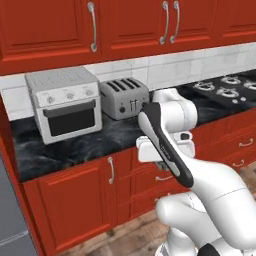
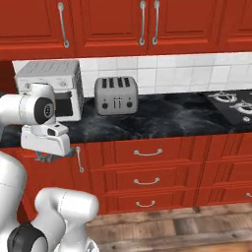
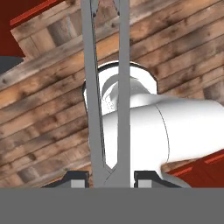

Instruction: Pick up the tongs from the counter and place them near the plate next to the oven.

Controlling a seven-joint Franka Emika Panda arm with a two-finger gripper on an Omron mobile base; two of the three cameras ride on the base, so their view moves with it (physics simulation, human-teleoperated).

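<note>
so the tongs (image 3: 107, 109) are already off the counter (image 1: 75, 145), pinched at their joined end in the hand (image 3: 106, 177), arms hanging down over the wood floor (image 3: 39, 113) in front of the red cabinets (image 2: 147, 167). Carry step, I'd say. No plate or wall oven in view, just a toaster (image 2: 116, 95), toaster oven (image 1: 65, 104) and gas hob, so next it probably needs to travel over before setting down

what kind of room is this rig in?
A rendered home kitchen, by the look of it: red cabinets under a black marble counter, with a toaster, toaster oven and gas hob on it.
</note>
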